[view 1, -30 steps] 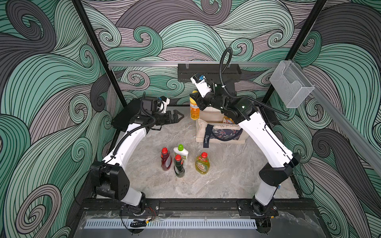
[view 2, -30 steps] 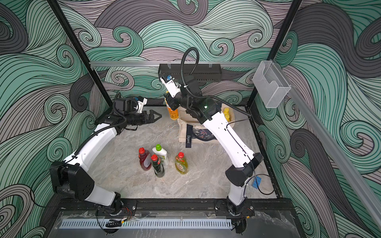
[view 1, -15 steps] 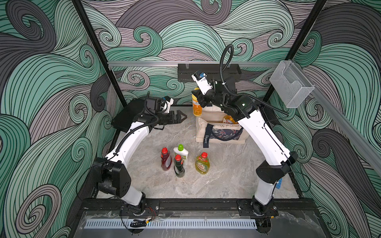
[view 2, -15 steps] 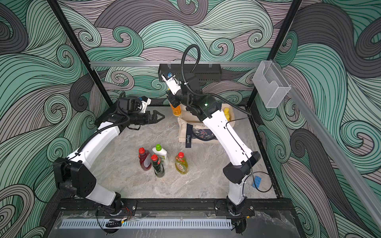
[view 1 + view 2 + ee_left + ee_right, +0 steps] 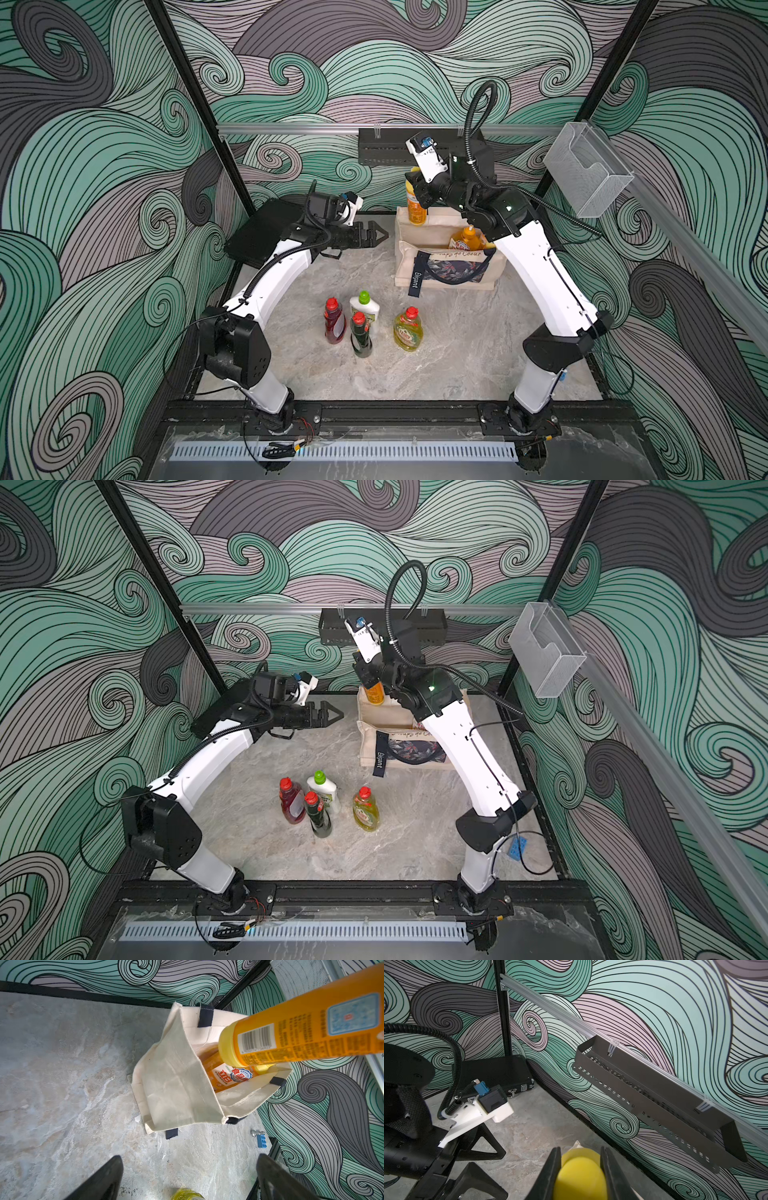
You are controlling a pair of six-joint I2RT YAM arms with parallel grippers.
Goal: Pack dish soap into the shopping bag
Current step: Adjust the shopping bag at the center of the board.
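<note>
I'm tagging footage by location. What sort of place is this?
Most likely a robot test cell, not a kitchen or shop: two white arms mounted on a black base rail, printed wave-pattern walls boxing in a marble-look tabletop, and dish soap bottles staged by a shopping bag.

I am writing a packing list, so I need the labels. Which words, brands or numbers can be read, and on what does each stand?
"Elegant": navy strap of the cream canvas shopping bag.
"…de Coeur": script lettering on the bag front; start blurred.
"Fairy": yellow red-capped plastic bottle.
"立白", "食品用": orange bottle inside the bag.
Small print and barcode digits on the orange yellow-capped bottle in the right pincer: too small.
</note>
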